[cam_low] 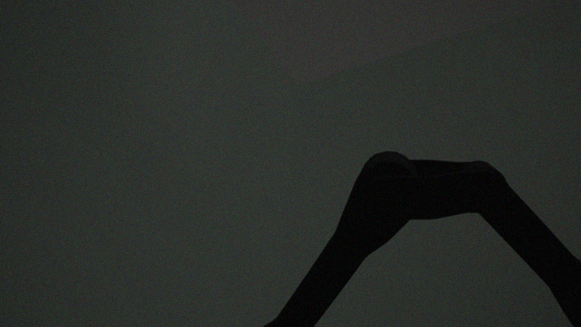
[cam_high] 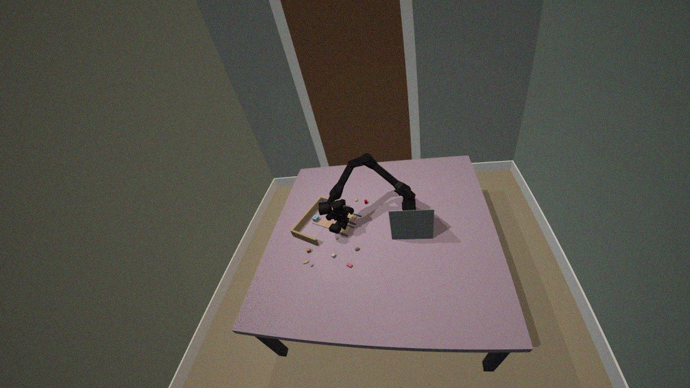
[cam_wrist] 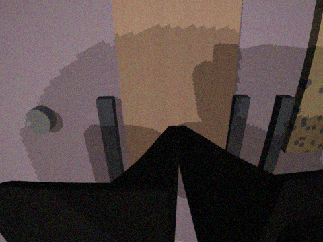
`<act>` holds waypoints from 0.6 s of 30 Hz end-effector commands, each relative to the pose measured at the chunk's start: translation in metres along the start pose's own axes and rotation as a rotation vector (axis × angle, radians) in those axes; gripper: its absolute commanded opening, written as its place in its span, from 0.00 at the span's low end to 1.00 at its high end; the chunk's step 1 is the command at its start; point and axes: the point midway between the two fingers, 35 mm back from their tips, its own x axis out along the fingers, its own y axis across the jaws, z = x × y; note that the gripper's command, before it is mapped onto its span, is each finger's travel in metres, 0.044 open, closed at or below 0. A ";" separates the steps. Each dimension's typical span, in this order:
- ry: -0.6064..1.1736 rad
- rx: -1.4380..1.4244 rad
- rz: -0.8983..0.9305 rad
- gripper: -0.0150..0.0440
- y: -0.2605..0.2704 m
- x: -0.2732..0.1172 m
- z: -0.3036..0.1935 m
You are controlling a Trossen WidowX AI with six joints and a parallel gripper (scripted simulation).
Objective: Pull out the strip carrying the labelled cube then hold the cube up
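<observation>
Dim room, grey-green walls [cam_high: 120, 120]. Brown door [cam_high: 354, 82], pale frame, behind the mauve table's [cam_high: 386, 299] far edge. Tan floor [cam_high: 554, 270], white skirting. Dark table legs.

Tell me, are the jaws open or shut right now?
Shut, on nothing. In the wrist view the gripper has its two dark jaws meeting at one point over the plain tan strip, nothing showing between them.
</observation>
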 end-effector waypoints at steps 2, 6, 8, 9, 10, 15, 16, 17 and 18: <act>0.000 0.000 -0.002 0.25 0.000 0.002 -0.004; 0.000 -0.001 -0.002 0.25 0.000 0.003 -0.010; 0.000 -0.001 -0.002 0.25 0.000 0.003 -0.014; 0.000 -0.001 -0.002 0.25 0.000 0.003 -0.015; 0.000 -0.001 -0.002 0.25 0.000 0.003 -0.017; 0.001 -0.001 -0.002 0.25 0.001 0.003 -0.025; 0.001 -0.001 -0.002 0.25 0.001 0.003 -0.025; 0.001 -0.001 -0.002 0.25 0.001 0.003 -0.024; 0.001 -0.001 -0.002 0.25 0.001 0.002 -0.023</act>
